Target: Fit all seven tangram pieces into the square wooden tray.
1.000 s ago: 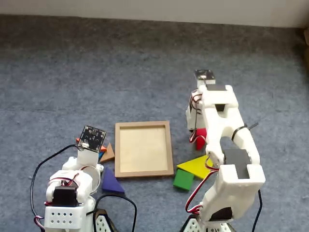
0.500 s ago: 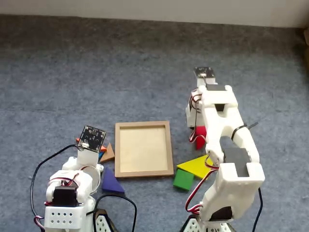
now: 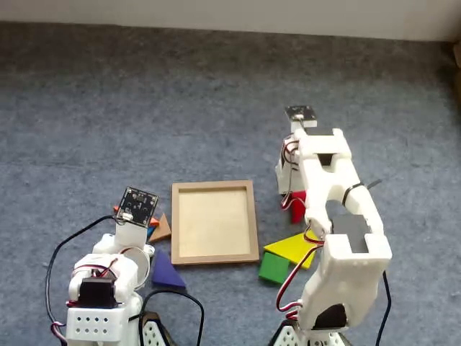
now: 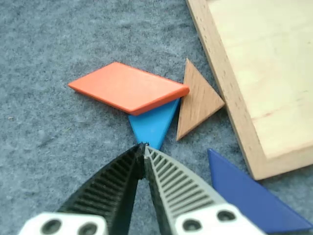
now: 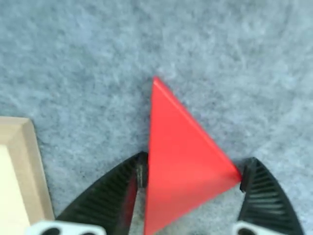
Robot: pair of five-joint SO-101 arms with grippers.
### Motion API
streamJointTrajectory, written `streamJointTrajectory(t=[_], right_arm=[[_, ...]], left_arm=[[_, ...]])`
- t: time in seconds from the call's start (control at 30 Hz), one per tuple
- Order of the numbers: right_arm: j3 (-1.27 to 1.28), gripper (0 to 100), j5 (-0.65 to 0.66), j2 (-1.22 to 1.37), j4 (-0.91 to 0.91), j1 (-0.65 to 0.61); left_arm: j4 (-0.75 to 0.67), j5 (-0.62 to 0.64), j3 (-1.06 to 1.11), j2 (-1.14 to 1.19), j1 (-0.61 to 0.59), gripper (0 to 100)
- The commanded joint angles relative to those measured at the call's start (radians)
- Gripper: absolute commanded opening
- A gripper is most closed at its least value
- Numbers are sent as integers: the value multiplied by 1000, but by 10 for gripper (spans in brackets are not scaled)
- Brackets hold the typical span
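Red triangle [image 5: 178, 147] lies between the right pincer's [image 5: 195, 160] wide-spread fingers; left pincer [image 4: 144, 149], pinched closed, sits just short of a blue triangle [image 4: 154, 122].

Tray [image 3: 214, 185] central, parallelogram [image 4: 128, 88] left of it, square piece [image 3: 273, 268] right
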Motion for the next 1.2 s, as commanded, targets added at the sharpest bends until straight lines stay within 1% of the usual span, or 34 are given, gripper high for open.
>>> streamJointTrajectory(t=[0.0,0.1,0.23,0.33,0.5,0.67,0.83,0.9,1.03,1.07,1.17], right_arm=[[-30,261,5,-8,15,-8],[-30,219,5,-12,16,-8],[-21,214,5,-88,16,-12],[50,213,6,-188,15,-15],[188,213,11,-346,-30,-76],[278,213,11,-475,-35,-133],[286,218,11,-495,-36,-94],[285,248,11,-458,-36,-77],[271,387,11,-334,-45,-56],[249,408,11,-298,-58,-56],[179,409,11,-200,-64,-53]], left_arm=[[5,-8,21,-31,-8,7],[5,-8,21,-31,-8,7],[5,-8,21,-31,-8,7],[5,-8,21,-31,-8,7],[5,-8,21,-31,-8,7],[5,-8,21,-31,-8,7],[5,-8,21,-31,-8,7],[5,-8,21,-31,-8,7],[5,-8,21,-31,-8,7],[5,-8,21,-31,-8,7],[5,-8,21,-31,-8,7]])
